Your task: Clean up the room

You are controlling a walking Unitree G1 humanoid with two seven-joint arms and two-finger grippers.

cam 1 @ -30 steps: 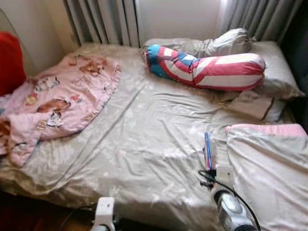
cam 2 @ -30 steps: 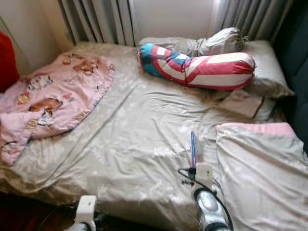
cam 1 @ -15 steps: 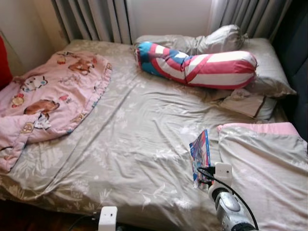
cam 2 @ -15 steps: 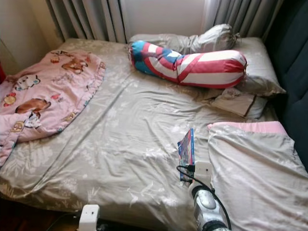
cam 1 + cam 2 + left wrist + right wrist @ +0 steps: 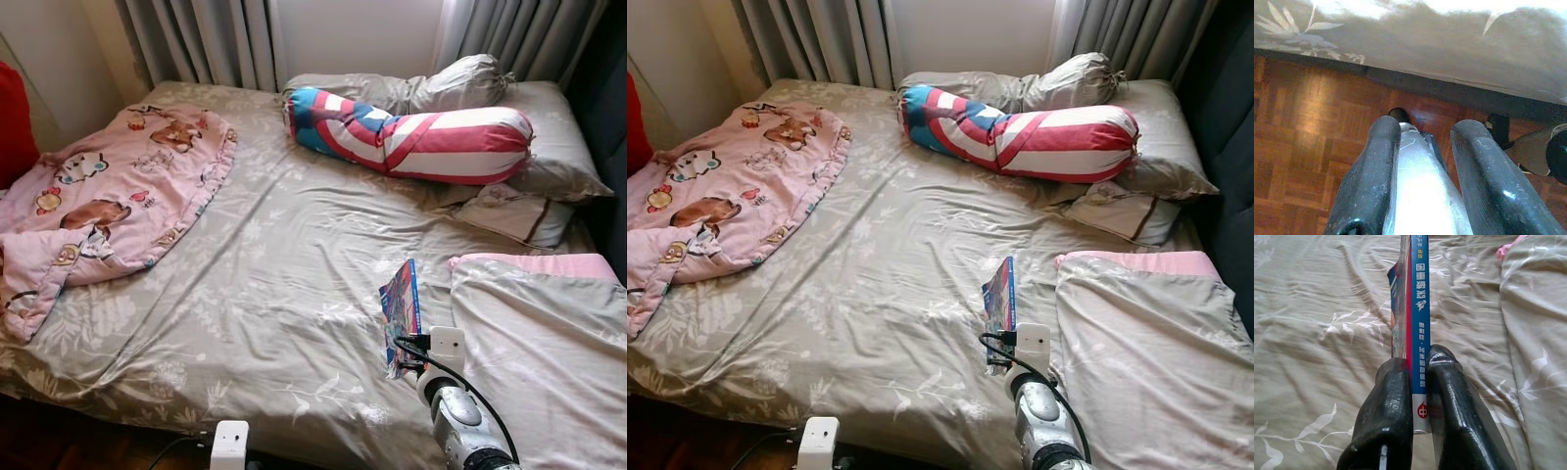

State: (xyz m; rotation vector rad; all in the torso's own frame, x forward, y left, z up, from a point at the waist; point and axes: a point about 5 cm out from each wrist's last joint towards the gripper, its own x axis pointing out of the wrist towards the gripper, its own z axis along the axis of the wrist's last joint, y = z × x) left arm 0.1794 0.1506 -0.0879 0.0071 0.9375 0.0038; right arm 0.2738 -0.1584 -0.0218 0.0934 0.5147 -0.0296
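**Blue spine clamped over the grey sheet**

Blue and red, the thin paperback book [image 5: 403,305] stands on edge above the grey leaf-print bedsheet [image 5: 265,294] in our left eye view. It sticks out forward from our right gripper [image 5: 409,354], its long axis running away from us toward the red, white and blue striped bolster [image 5: 416,132]. A grey duvet with a pink edge [image 5: 539,333] lies just beside it on the right, and a pink cartoon blanket [image 5: 108,211] sits well apart on the left.

In the right eye view the book's cover tilts slightly leftward. No container shows here to receive it.

Our left gripper [image 5: 1418,171] hangs idle over the wooden parquet floor [image 5: 1303,127], its fingers parted around nothing.

In the right wrist view, our two black fingers [image 5: 1454,416] pinch the book's spine near its lower end, holding it firmly, we judge.
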